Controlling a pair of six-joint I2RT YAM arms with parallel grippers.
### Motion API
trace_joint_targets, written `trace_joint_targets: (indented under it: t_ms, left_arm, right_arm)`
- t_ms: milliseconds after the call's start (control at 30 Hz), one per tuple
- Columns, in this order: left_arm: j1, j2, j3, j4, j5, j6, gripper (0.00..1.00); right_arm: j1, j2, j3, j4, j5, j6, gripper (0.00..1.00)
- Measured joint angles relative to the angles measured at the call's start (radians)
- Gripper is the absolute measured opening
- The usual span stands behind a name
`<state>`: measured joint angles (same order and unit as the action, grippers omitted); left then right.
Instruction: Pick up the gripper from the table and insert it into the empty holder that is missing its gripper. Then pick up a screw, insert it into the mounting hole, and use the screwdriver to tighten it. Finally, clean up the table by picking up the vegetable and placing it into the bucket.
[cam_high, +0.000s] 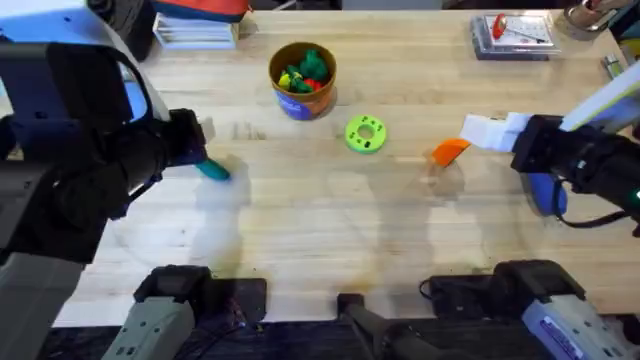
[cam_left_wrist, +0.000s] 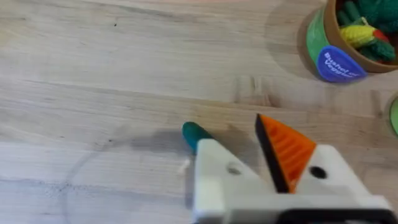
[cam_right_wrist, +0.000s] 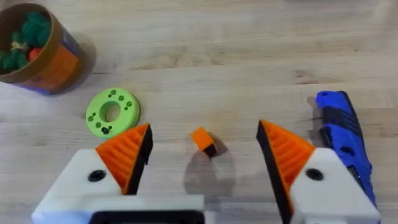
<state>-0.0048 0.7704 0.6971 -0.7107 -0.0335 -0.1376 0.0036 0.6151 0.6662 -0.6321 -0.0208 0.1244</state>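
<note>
Overhead: pale wood-grain table (cam_high: 330, 240). The bucket (cam_high: 302, 80), a round cup with yellow rim and orange-and-blue sides, stood at the far centre with toy produce inside. A lime-green ring-shaped disc (cam_high: 365, 134) lay just beside it, nearer the arms. The vegetable (cam_high: 212, 169), smooth, teal and pointed, lay on the table at the left gripper (cam_high: 200, 150). The right gripper (cam_high: 470, 140) showed white plastic and an orange pad; the blue cylindrical screwdriver (cam_high: 546, 192) lay under that arm.

Left wrist: 1 orange ribbed triangular pad (cam_left_wrist: 286, 149) on a white finger; the vegetable's tip protruded behind the white body. Jaw state could not be told.

Right wrist: 2 white fingers (cam_right_wrist: 99, 174) with orange ribbed pads spread wide, grasping nothing. A small orange block (cam_right_wrist: 203, 140) lay on the wood between them.
</note>
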Motion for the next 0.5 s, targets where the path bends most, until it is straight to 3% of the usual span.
trace_joint_targets:
  t_ms: [167, 233, 367, 500]
  left_arm:
    - [-0.048, 0.000, 0.000, 0.079, 0.116, 0.081, 0.916]
    - [-0.092, 0.000, 0.000, 0.142, 0.200, 0.116, 0.979]
    - [-0.198, 0.000, 0.000, 0.337, 0.389, 0.158, 0.985]
    - [-0.280, 0.000, 0.010, 0.462, 0.498, 0.178, 0.985]
  right_arm:
    - [0.000, 0.000, 0.000, -0.001, 0.000, 0.000, 0.993]
    - [0.000, 0.000, 0.000, -0.001, 0.000, 0.000, 0.993]
    - [0.000, 0.000, 0.000, 0.000, 0.000, 0.001, 0.994]
    - [0.000, 0.000, 0.000, -0.001, 0.000, 0.002, 0.994]
